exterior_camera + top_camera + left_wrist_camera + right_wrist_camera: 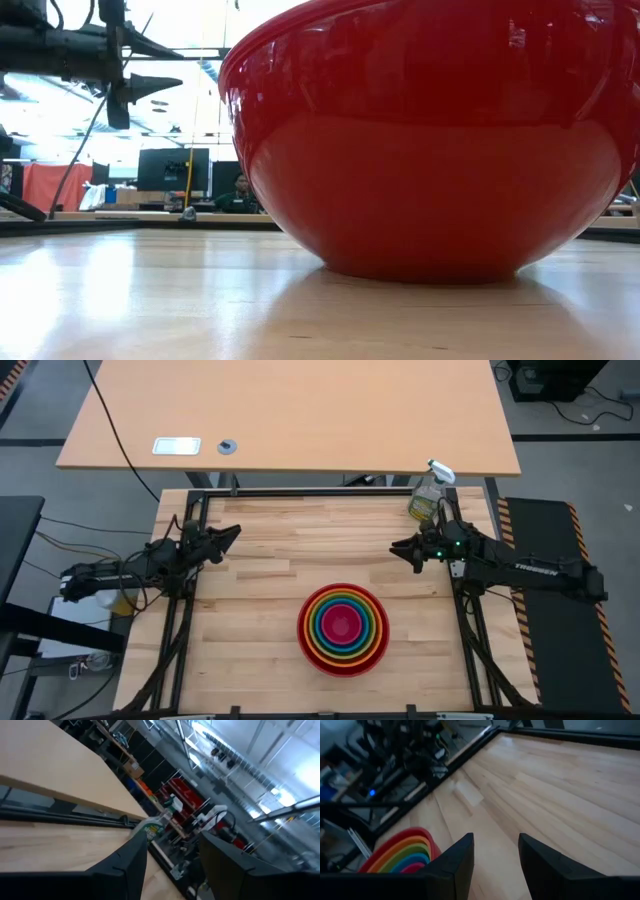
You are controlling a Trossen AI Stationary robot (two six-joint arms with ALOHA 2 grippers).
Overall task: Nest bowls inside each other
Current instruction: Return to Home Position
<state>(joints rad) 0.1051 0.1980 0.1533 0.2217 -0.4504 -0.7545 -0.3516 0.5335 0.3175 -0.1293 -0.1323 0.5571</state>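
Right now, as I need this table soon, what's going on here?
The nesting looks finished: several bowls sit one inside another, the red bowl outermost and the pink bowl in the middle. Neither arm handles anything. The left gripper and the right gripper hover open and empty at opposite sides of the table, apart from the stack. A spray bottle stands at the far right corner.

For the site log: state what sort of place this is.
Likely a robotics lab: a framed wooden table, left arm and right arm at its sides, a monitor and a person behind.
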